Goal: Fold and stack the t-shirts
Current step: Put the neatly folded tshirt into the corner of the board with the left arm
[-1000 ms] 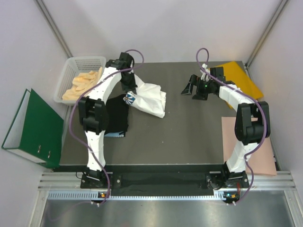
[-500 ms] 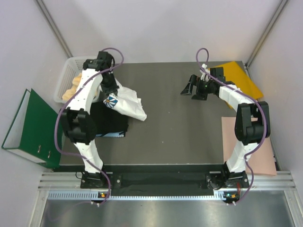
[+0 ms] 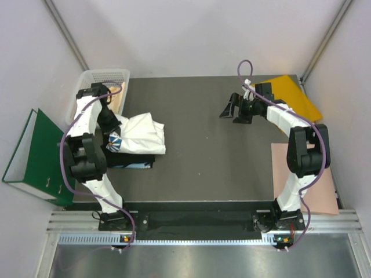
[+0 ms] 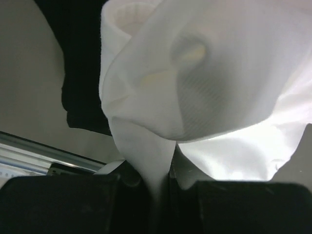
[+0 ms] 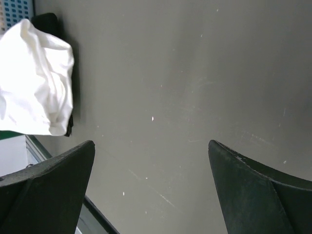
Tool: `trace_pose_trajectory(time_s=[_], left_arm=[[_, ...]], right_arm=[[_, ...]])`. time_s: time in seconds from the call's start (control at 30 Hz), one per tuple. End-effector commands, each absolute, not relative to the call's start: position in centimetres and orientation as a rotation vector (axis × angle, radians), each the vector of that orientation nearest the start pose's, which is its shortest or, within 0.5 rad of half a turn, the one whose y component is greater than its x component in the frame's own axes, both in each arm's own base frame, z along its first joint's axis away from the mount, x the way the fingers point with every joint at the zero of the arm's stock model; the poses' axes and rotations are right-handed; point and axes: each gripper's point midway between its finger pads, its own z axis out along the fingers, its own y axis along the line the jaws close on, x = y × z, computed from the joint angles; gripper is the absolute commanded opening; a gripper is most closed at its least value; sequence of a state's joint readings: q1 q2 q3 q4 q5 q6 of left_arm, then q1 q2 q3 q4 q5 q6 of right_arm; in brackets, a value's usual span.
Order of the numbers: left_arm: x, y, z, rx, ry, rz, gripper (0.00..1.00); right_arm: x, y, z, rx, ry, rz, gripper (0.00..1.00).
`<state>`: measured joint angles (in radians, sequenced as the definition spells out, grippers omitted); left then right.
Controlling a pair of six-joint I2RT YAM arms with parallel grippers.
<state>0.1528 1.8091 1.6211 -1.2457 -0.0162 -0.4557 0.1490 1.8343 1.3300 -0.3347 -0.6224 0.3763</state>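
1. White cloth fills my left claw (image 4: 157, 187). The two pads are closed tight on a pinched fold of the white t-shirt (image 3: 142, 132), and the rest of it balloons out loosely in front of the wrist camera.
2. A second ago that bundle hung near the middle of the back half of the bench (image 3: 208, 168). I have since swung it over to the left edge, where it sits bunched partly on top of the black t-shirt (image 3: 132, 157), just in front of the white basket (image 3: 104, 74) at the back-left corner.
3. For the task, I judge this to be the stacking move. The white shirt has reached the black one but is not yet let go. It looks rumpled rather than flat, so the pile may need smoothing. Whether the black shirt underneath is neatly folded I cannot tell, since most of it is covered.
4. My right claw (image 3: 233, 111) has barely shifted. It hovers towards the back-right of the bench with its fingers spread wide and nothing between them, only bare bench below, near the orange-yellow envelope (image 3: 297, 95).
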Motion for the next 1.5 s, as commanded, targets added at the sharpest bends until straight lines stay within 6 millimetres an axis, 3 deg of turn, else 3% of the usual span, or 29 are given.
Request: trace_pose_trajectory(time_s=[0.0,0.23,0.3,0.33,0.4,0.43,0.53,0.6,0.7,0.77,0.83,0.87,0.9,0.93,1.03,1.2,1.33,1.47], left_arm=[[32.5,7.2,13.5,-0.877,2.878,0.165,0.0],[32.6,10.3,12.7,-0.867,2.916,0.364,0.01],[32.3,10.8,12.5,-0.884,2.924,0.422,0.25],[32.4,11.1,12.7,-0.926,2.906,0.441,0.6],[32.6,11.4,13.4,-0.968,2.85,0.475,0.93],[32.6,11.3,14.5,-0.972,2.801,0.451,0.99],[34.0,10.3,17.4,-0.96,2.647,0.293,0.99],[35.6,9.1,18.8,-0.921,2.546,0.15,0.99],[34.5,8.4,20.0,-0.894,2.47,0.099,0.99],[32.8,8.3,19.6,-0.926,2.461,0.121,0.99],[31.2,8.3,19.0,-0.959,2.449,0.147,0.88],[31.0,8.4,18.8,-0.958,2.436,0.152,0.77],[30.5,8.4,19.3,-0.954,2.407,0.157,0.24],[29.9,8.7,18.6,-0.961,2.41,0.184,0.01],[30.0,8.0,19.2,-0.898,2.423,0.142,0.0],[32.7,4.6,20.1,-0.704,2.434,-0.071,0.0],[35.5,0.4,20.1,-0.556,2.466,-0.235,0.0],[37.5,-5.0,17.8,-0.391,2.576,-0.291,0.0]], right_arm=[[42.5,19.1,13.5,-0.112,2.398,0.983,1.0],[41.9,19.8,13.1,-0.135,2.417,0.99,1.0],[41.9,19.9,13.1,-0.143,2.417,0.99,1.0],[42.0,19.8,13.2,-0.142,2.412,0.987,1.0],[41.9,20.3,13.5,-0.164,2.406,0.99,1.0],[41.8,20.6,13.4,-0.174,2.407,0.989,1.0],[41.4,23.0,13.5,-0.254,2.413,1.006,1.0],[40.7,25.3,13.9,-0.325,2.414,1.02,1.0],[40.4,27.4,13.6,-0.359,2.416,1.037,1.0],[40.3,28.2,13.5,-0.347,2.419,1.065,1.0],[40.1,28.9,13.3,-0.363,2.42,1.076,1.0],[40.2,29.0,13.5,-0.372,2.418,1.076,1.0],[40.0,29.0,13.3,-0.376,2.429,1.074,1.0],[40.0,29.0,13.2,-0.382,2.433,1.071,1.0],[40.2,28.7,13.1,-0.39,2.433,1.047,1.0],[40.3,28.4,12.7,-0.386,2.444,1.043,1.0],[40.3,28.4,12.7,-0.379,2.447,1.042,1.0],[40.2,28.0,12.4,-0.373,2.455,1.03,1.0]])
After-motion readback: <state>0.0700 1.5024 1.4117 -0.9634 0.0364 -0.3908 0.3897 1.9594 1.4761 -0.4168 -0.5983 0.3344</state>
